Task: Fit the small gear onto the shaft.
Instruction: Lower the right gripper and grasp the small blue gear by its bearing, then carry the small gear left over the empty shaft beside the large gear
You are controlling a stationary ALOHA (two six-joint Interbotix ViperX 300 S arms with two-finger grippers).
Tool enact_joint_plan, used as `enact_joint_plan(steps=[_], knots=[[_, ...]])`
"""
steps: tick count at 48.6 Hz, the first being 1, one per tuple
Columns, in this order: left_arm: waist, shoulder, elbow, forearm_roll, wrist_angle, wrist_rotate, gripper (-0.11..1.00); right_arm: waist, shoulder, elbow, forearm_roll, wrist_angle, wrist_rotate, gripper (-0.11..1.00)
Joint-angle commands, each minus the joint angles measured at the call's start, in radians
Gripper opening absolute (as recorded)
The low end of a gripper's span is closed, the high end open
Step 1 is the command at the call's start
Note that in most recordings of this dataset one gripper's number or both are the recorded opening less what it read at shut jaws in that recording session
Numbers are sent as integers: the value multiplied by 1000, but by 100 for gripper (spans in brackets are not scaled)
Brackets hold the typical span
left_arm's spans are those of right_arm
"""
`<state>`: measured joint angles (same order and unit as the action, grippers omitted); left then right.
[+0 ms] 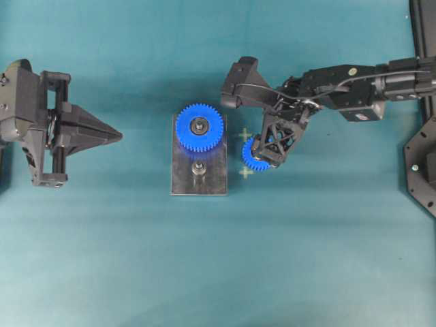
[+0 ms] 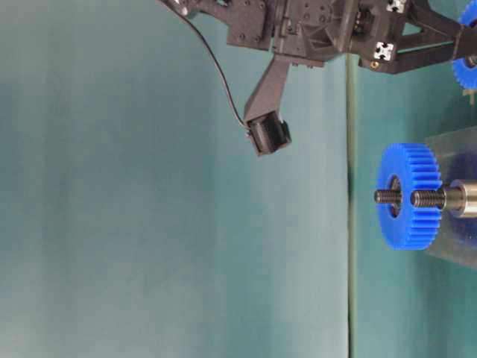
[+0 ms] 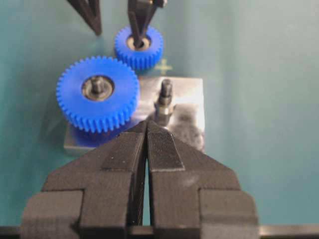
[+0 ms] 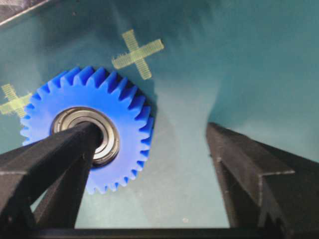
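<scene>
The work surface is a flat teal mat (image 1: 102, 259), and the grey metal plate (image 1: 198, 184) at its centre serves as the reference for everything below.

Well left of the plate, my left gripper (image 1: 112, 135) sits idle, fingers pressed together to a point and holding nothing. On the plate itself, the larger blue gear (image 1: 199, 127) is already seated on the far post; the shaft (image 1: 199, 167) at the near end stands bare.

Just right of the plate, the small gear (image 1: 257, 156) lies flat on the mat between two pale tape crosses (image 1: 245, 135). My right gripper (image 1: 274, 148) is lowered over it, jaws spread — no grasp is made yet.

Task status, as judged: the small gear is not yet fitted. Remaining steps are to grip the gear, lift it, carry it over the shaft and lower the bore onto it.

View differences:
- The right wrist view shows one finger (image 4: 55, 159) lying across the bearing hub, the other standing clear of the teeth on the mat — detail the overhead view hides under the arm.
- The left wrist view shows the shaft's threaded tip (image 3: 166, 89).
- The overhead view shows both arms together.
</scene>
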<state>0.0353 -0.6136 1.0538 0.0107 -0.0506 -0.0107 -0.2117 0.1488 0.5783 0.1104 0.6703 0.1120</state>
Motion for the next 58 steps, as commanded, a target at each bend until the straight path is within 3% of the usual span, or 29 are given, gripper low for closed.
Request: enact_joint_plan(steps=[1,9,19,34,45,58], knots=[[-2,-2,-9,3,-5,-2,0,-2,-3,-14,-2,12,6,89],[-2,-2,-8,3,-6,-2,0,3,6,-35,-2,28,8,82],[-2,-2,-8,3,-8,-3,0,5,6,-58,3,61,15,36],[-2,-14,3,3,-8,-32,0,23,-46,-92,35,107,55,35],[-17,-32,11,3,-6,-60,0,48,-95,-169,106,204,57,35],[-18,-49,21,3,-5,-61,0,80,-75,-307,133,247,57,35]])
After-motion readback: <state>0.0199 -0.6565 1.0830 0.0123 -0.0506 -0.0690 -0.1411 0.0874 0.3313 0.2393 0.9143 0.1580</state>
